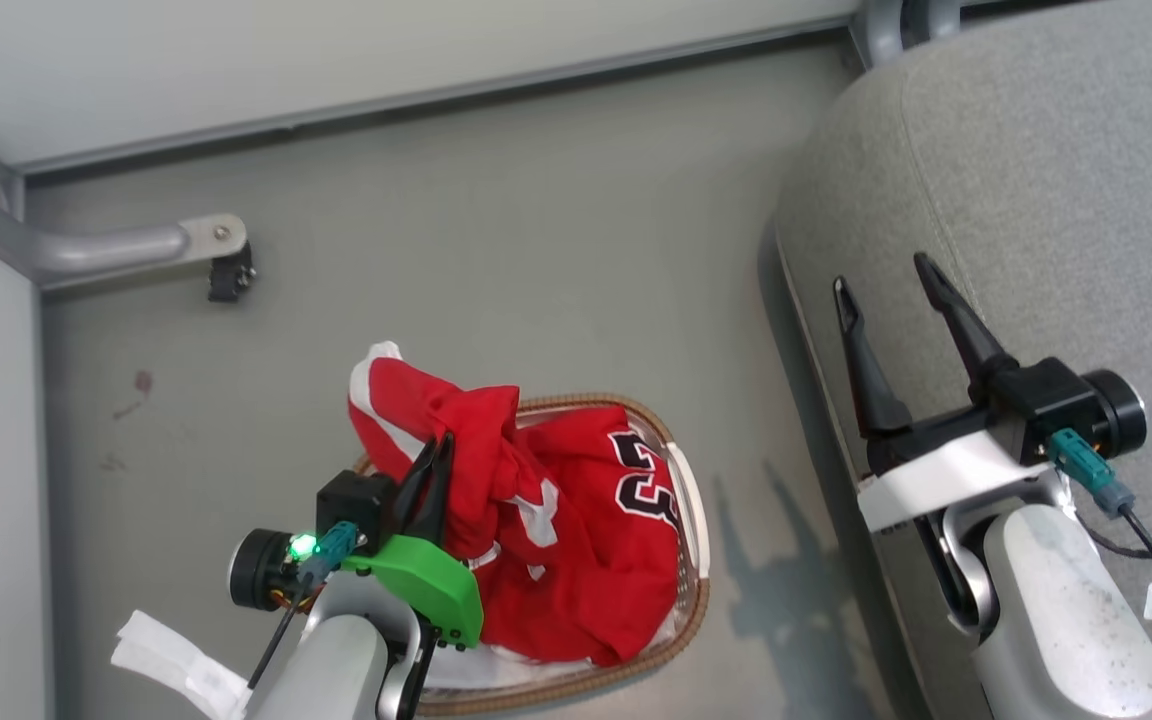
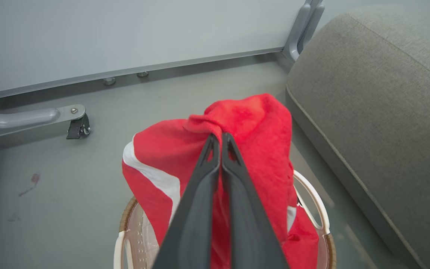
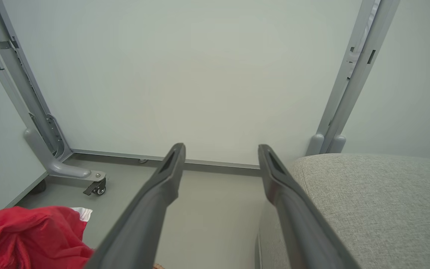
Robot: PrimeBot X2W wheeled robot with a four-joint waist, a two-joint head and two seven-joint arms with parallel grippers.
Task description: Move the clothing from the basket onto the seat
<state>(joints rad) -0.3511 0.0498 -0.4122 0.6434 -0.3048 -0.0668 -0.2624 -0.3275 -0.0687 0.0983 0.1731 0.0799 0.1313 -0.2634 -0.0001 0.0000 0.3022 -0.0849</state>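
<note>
Left claw (image 1: 436, 448) — fingers pressed tight together, clamped on a bunched fold of the striped red garment (image 1: 406, 400). The pinch sits at the top of the bundle. In the left wrist view the cloth drapes down from the fingertips on both sides, with the broad white stripe on the left. The lower folds reach down into the basket (image 1: 688, 600), which stands on the grey floor (image 1: 536, 250). The number 23 jersey (image 1: 606, 530) lies crumpled inside the basket, touching the held garment and filling the basket up to its brown rim on the couch side.

Right claw (image 1: 881, 275) — fingers spread wide apart with nothing between them, hanging over the near edge of the couch cushion (image 1: 1056, 160). The cushion lies to the right of the basket, with a strip of bare floor between them.

Further out: a grey metal leg (image 1: 126, 245) with a small wheel at the left, and a pale wall panel (image 1: 336, 60) behind.
</note>
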